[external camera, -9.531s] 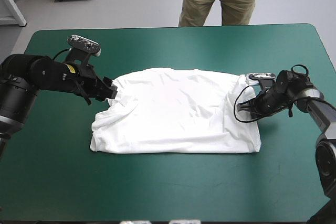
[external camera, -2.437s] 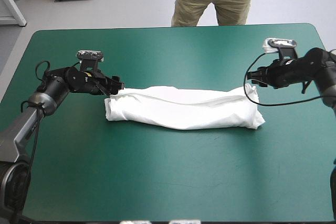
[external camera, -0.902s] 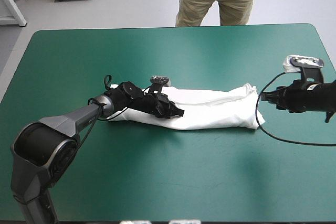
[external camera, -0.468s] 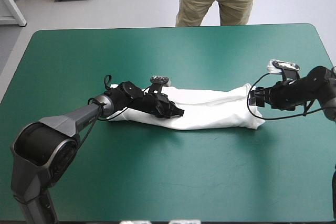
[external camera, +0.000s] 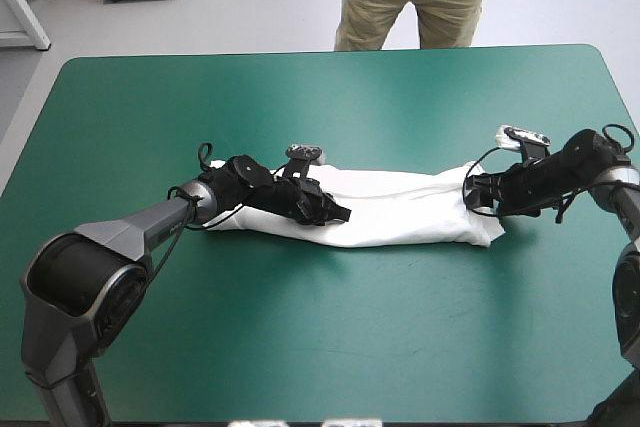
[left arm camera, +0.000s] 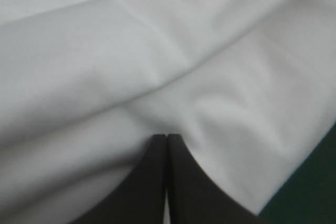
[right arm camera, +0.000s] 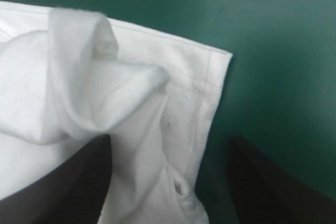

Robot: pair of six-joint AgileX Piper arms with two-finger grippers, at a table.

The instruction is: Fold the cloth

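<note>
The white T-shirt (external camera: 400, 212) lies folded into one long narrow band across the middle of the table. My left arm stretches along the band's left half. The left gripper (external camera: 338, 213) is shut and pressed down on the cloth near the band's middle. In the left wrist view its black fingers (left arm camera: 157, 182) meet in one point on the white T-shirt (left arm camera: 157, 51). My right gripper (external camera: 472, 193) is at the band's right end, open. In the right wrist view the right gripper (right arm camera: 170, 139) has its fingers apart, with a hemmed corner and a rolled fold of the T-shirt (right arm camera: 131, 93) between them.
Broad strips of teal-green cover (external camera: 300, 327) lie in front of and behind the band. More cover (right arm camera: 273, 35) shows just beyond the shirt's right corner.
My right gripper has opened at the band's right end and now straddles its corner. The left arm has come down and across, and the shirt has gone from a wide spread to a narrow band.
</note>
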